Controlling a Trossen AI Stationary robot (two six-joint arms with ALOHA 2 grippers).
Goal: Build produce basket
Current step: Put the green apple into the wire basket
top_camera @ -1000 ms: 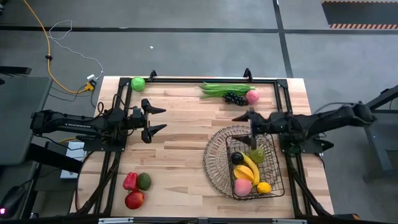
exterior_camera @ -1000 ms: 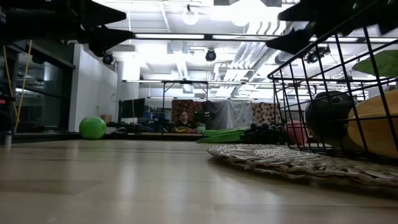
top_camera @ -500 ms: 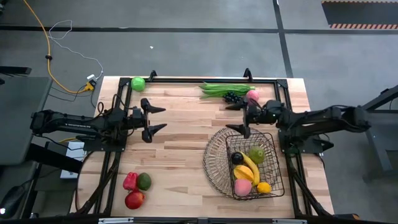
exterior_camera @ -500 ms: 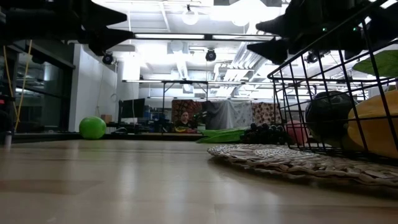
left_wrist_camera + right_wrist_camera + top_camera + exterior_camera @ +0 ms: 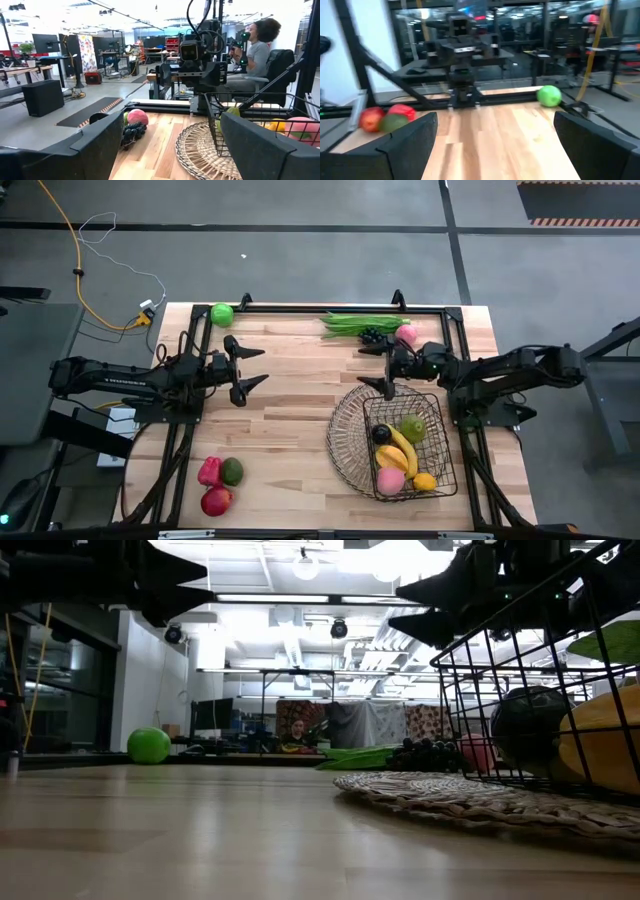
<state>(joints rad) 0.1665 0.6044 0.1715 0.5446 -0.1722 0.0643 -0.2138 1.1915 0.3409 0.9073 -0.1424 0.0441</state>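
From above, the basket [image 5: 392, 442] sat on the table [image 5: 300, 420] with a banana [image 5: 399, 450], a dark avocado [image 5: 381, 434], a green fruit [image 5: 413, 427], a peach [image 5: 390, 480] and a lemon [image 5: 425, 481] inside it. My right gripper [image 5: 381, 367] hung just beyond the basket's rim, fingers spread apart and holding nothing. Behind it lay the green beans [image 5: 358, 323], grapes [image 5: 377, 337] and a pink peach [image 5: 406, 334]. My left gripper [image 5: 246, 367] waited well apart from the basket, fingers apart too and empty. A green apple [image 5: 221, 314] sat far from the basket; a red pepper [image 5: 209, 471], another avocado [image 5: 232, 471] and a red apple [image 5: 216, 501] clustered together, also well away.

At table level, the basket's wire wall [image 5: 520, 690] stood above a round woven mat.

My left wrist camera showed the basket [image 5: 200, 147] beside the grapes [image 5: 134, 132].

My right wrist camera showed the green apple [image 5: 549, 96].
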